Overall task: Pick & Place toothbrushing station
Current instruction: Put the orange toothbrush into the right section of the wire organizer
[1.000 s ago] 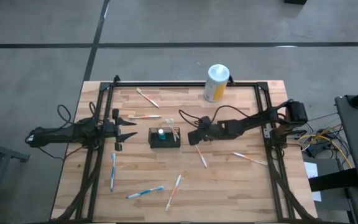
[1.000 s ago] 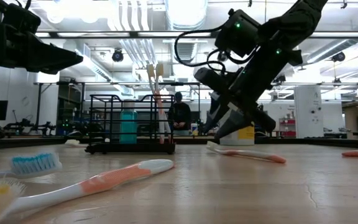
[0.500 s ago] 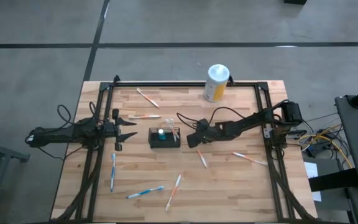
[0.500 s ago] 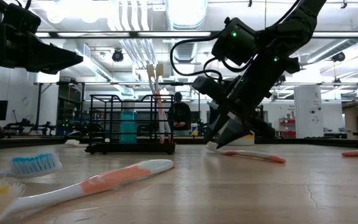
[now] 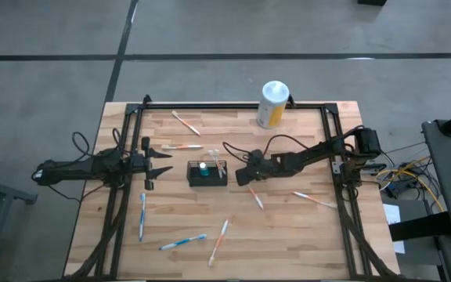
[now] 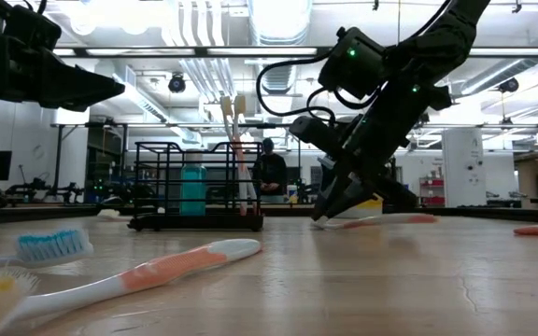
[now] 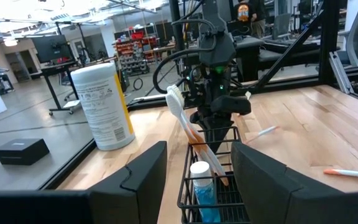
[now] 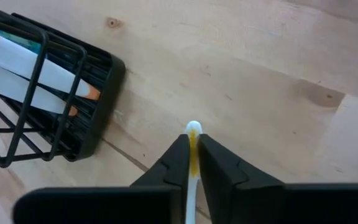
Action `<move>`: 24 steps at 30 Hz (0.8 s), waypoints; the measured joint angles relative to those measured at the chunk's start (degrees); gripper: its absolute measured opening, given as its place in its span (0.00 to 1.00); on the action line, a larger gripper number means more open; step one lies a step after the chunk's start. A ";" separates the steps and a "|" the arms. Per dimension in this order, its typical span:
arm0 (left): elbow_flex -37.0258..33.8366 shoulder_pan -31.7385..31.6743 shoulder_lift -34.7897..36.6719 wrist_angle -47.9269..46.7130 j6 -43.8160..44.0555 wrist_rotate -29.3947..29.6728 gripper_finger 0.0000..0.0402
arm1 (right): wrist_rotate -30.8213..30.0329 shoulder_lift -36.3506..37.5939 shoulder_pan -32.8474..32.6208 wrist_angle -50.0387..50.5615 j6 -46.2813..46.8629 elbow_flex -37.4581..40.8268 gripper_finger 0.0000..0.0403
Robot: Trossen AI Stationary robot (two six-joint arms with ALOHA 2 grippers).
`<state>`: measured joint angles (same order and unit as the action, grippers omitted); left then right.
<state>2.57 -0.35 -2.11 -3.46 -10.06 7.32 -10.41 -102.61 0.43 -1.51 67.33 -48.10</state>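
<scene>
The toothbrushing station, a small black wire basket (image 5: 207,173), stands mid-table. In it two toothbrushes (image 7: 185,118) lean and a teal white-capped bottle (image 7: 199,174) stands. Just right of the basket my right gripper (image 5: 245,182) is down at the table, shut on an orange-and-white toothbrush (image 5: 255,197). The same gripper (image 6: 323,217) shows in the low view. My left gripper (image 5: 163,160) hovers open left of the basket, with nothing between its fingers. My right gripper pinches the toothbrush's end nearest the basket (image 8: 193,132) between its two fingers (image 8: 178,155). It comes slanting down from the table's right. The brush runs back under the gripper, its orange free end (image 6: 423,218) toward the right, low at the table.
A white-topped yellow canister (image 5: 273,103) stands at the far edge. Loose toothbrushes lie at the far left (image 5: 185,122), left of the basket (image 5: 182,146), near the left edge (image 5: 142,215), at the front (image 5: 183,242) (image 5: 220,239) and at the right (image 5: 314,200).
My right gripper has come down and toward the basket onto the toothbrush's end and has shut on it. The brush's free orange end has shifted a little. My left arm has kept still.
</scene>
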 joint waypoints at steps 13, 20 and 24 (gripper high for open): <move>0.00 0.01 0.00 0.00 -0.01 0.00 0.47 | -1.98 0.16 -0.11 -0.95 0.16 0.13 0.02; -0.01 0.00 0.00 0.00 -0.01 0.00 0.46 | -7.68 2.14 -0.20 -7.12 -3.51 0.15 0.02; -0.01 0.00 0.00 0.00 -0.01 0.02 0.46 | -12.61 5.07 -0.20 -8.79 -7.41 0.15 0.02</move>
<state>2.56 -0.35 -2.11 -3.46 -10.07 7.33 -23.02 -97.54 0.23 -10.30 59.92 -47.94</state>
